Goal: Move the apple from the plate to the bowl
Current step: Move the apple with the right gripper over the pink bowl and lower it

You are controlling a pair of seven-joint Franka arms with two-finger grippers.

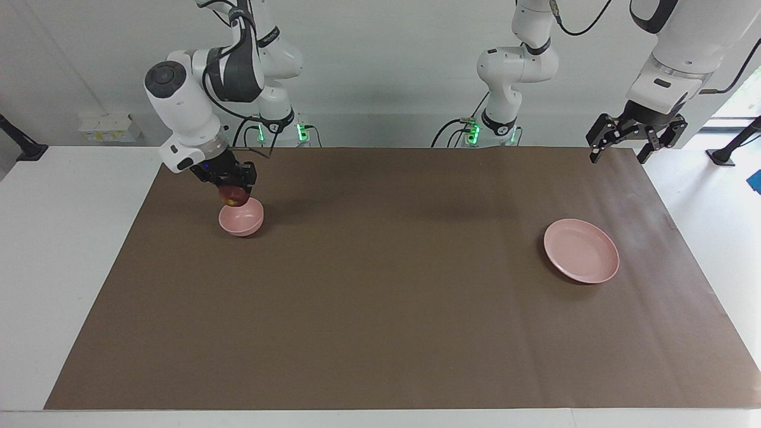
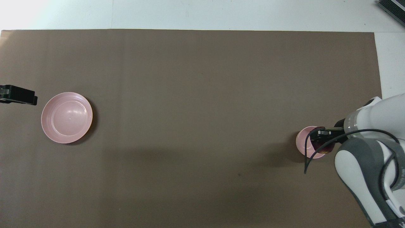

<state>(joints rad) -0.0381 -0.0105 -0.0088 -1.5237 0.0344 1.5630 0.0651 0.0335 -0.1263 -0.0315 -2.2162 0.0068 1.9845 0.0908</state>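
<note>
My right gripper (image 1: 236,185) is shut on the dark red apple (image 1: 233,195) and holds it just over the small deep pink bowl (image 1: 242,220), with the apple's underside a little above the bowl's rim. In the overhead view the right gripper (image 2: 321,136) and the apple (image 2: 323,148) cover part of the bowl (image 2: 303,141). The wide pink plate (image 1: 581,250) lies empty toward the left arm's end of the table; it also shows in the overhead view (image 2: 67,117). My left gripper (image 1: 621,145) is open and empty, raised over the mat's edge at that end, where the arm waits.
A brown mat (image 1: 380,309) covers most of the white table. The bowl and the plate lie far apart on it, one toward each end. The left gripper's tip (image 2: 19,95) shows beside the plate in the overhead view.
</note>
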